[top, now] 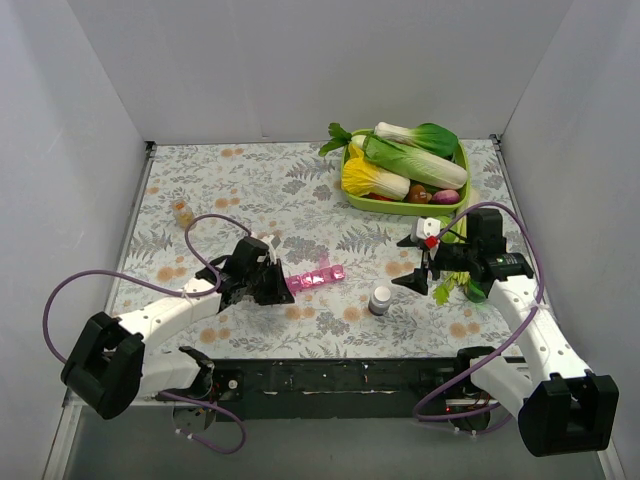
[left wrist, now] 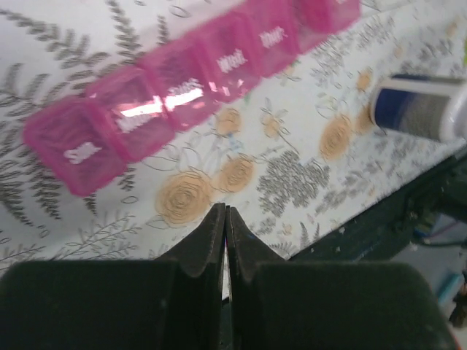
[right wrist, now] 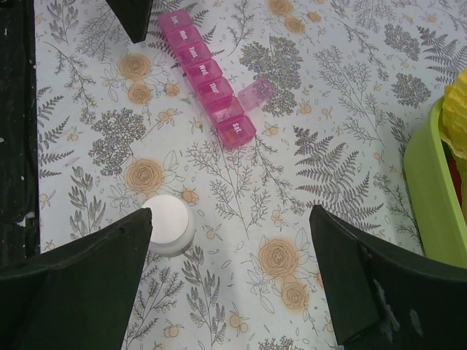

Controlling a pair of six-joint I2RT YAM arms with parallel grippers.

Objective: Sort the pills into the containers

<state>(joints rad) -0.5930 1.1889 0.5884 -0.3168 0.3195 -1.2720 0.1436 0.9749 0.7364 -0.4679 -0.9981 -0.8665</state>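
Firstly, containers: a long, translucent pink plastic pill-organizer strip (top: 318, 277) (left wrist: 182, 95) (right wrist: 208, 80), one row of small day-labelled compartments, lies flat on the floral tablecloth (top: 300, 180). It is left of the small white-capped bottle (top: 381, 299) (left wrist: 423, 109) (right wrist: 169, 224) and a little farther from the arm bases.
Lids: the lid (right wrist: 255, 93) second from the strip's bottle-side end is flipped open to the side. The other lids look shut.
Contents: cannot tell through the tinted plastic.
Left claw (top: 283, 286) (left wrist: 226, 219): fingers pressed together with nothing between them. It sits by the half of the strip farther from the bottle. The wrist view shows bare cloth between tips and strip.
Right claw (top: 425, 285) (right wrist: 232, 215): spread wide and empty, hanging just right of the bottle. In its wrist view the bottle stands right beside one finger.
Tray: a lime-green plastic tray (top: 400, 208) of plush vegetables sits beyond the bottle, on the far side of the cloth.
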